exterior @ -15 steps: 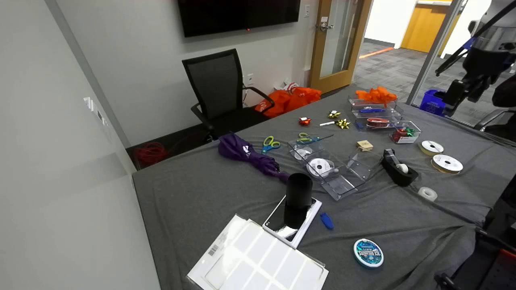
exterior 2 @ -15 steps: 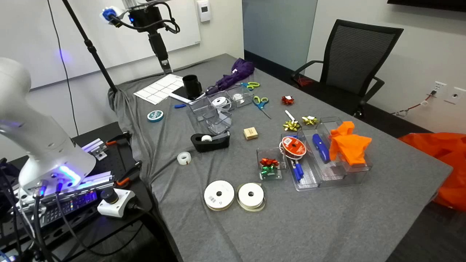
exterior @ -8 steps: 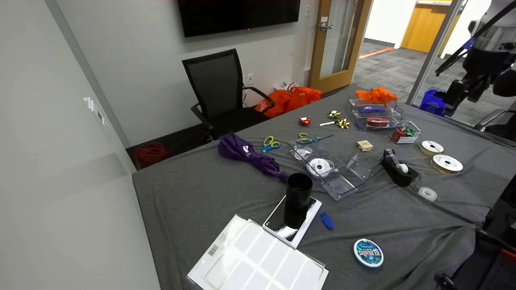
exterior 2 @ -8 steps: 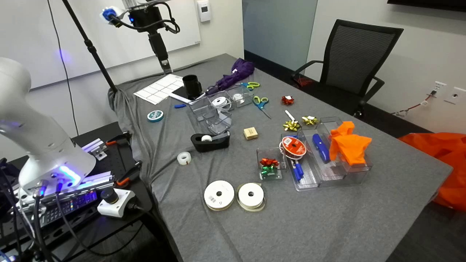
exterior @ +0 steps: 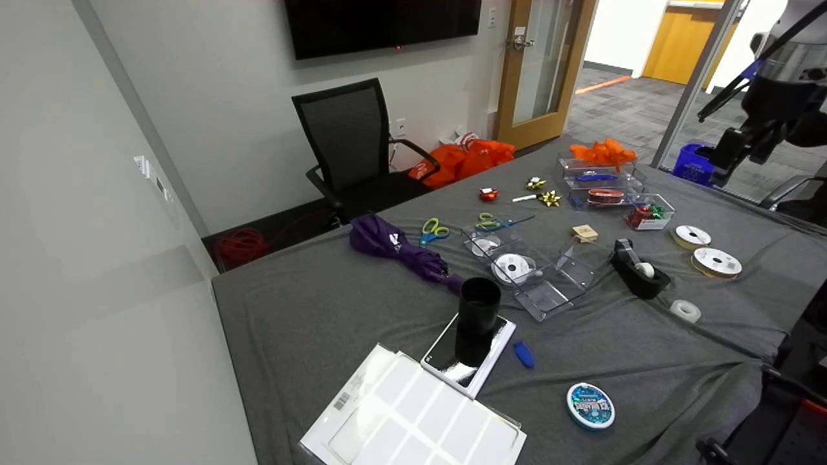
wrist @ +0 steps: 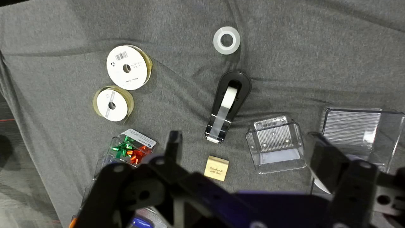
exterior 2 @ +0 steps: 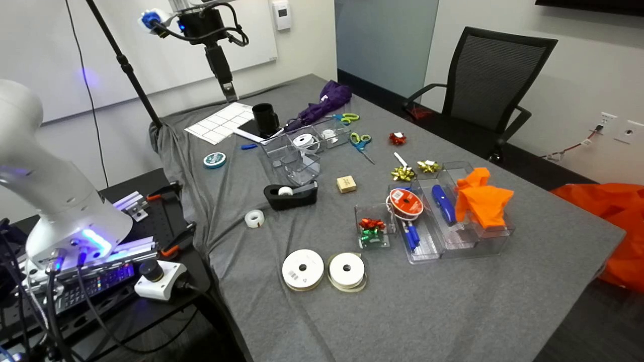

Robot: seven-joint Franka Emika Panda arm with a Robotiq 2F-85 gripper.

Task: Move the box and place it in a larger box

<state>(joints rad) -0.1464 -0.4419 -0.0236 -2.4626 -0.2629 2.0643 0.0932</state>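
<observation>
Nearest in the wrist view, the gripper [wrist: 245,137] hangs with its 2 jaws well apart, holding nothing. Beyond it, the tan box [wrist: 216,168] sits on the grey cloth [wrist: 177,104], so grasp, carry and placing all look undone. The clear bin [wrist: 276,148] nearby may be the larger box, though that is unsure. Matte and squarish, the tan box bears dark script; the clear bin is shiny, ribbed plastic. Farther off, in an exterior view, lies a furled purple umbrella [exterior 2: 322,105].
</observation>
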